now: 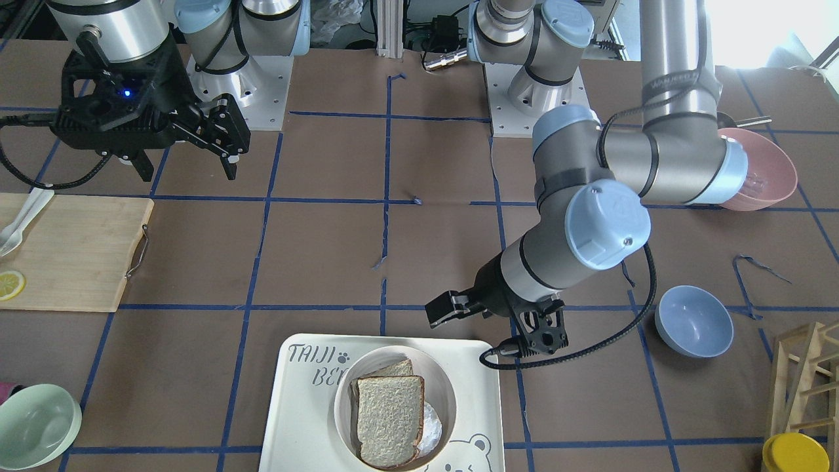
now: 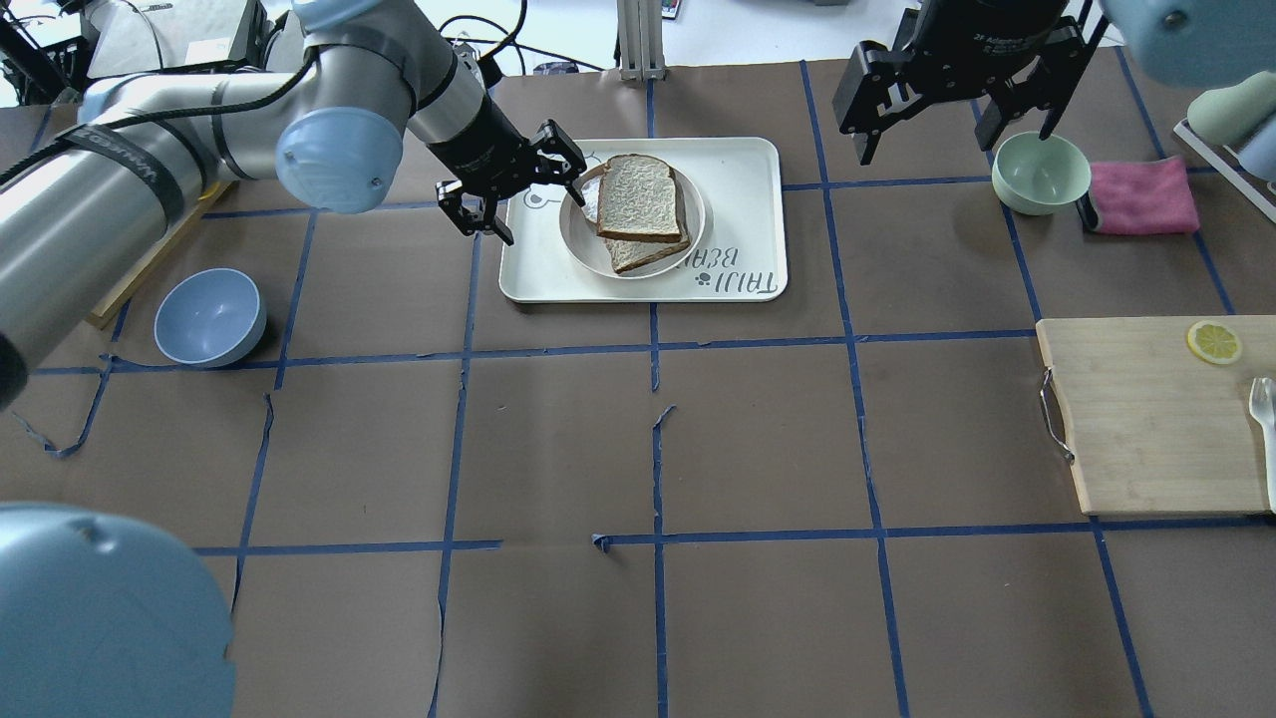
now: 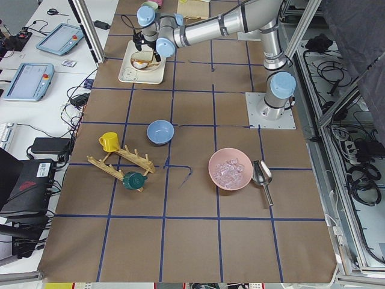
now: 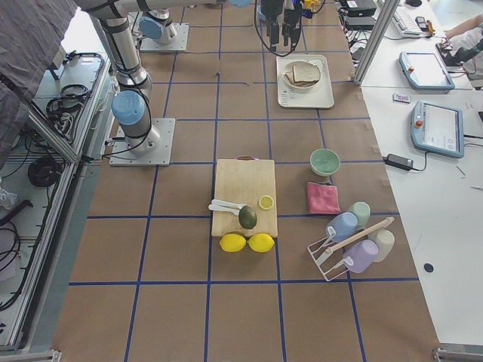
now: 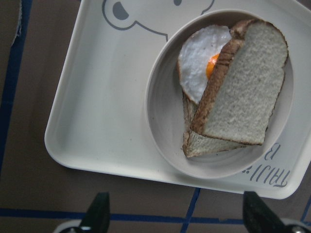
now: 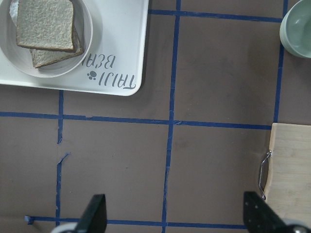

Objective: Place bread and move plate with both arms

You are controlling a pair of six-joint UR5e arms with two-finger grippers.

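Observation:
The bread [image 2: 640, 197], a pale grey-white slice with dark crust, lies on top of a fried egg [image 5: 199, 63] and a second slice [image 5: 204, 143] in the round cream plate [image 2: 583, 249]. The plate stands on the bear tray [image 2: 738, 189]. The bread also shows in the front view [image 1: 389, 419], the left wrist view [image 5: 243, 92] and the right wrist view [image 6: 46, 22]. My left gripper [image 2: 528, 199] is open and empty, well above the tray's left edge beside the plate. My right gripper [image 2: 952, 130] is open and empty, raised to the right of the tray.
A pale green bowl [image 2: 1042, 172] and a pink cloth [image 2: 1141, 194] lie under and right of my right gripper. A wooden cutting board [image 2: 1146, 419] with a lemon slice [image 2: 1213, 342] is at the right. A blue bowl [image 2: 209, 317] sits at the left.

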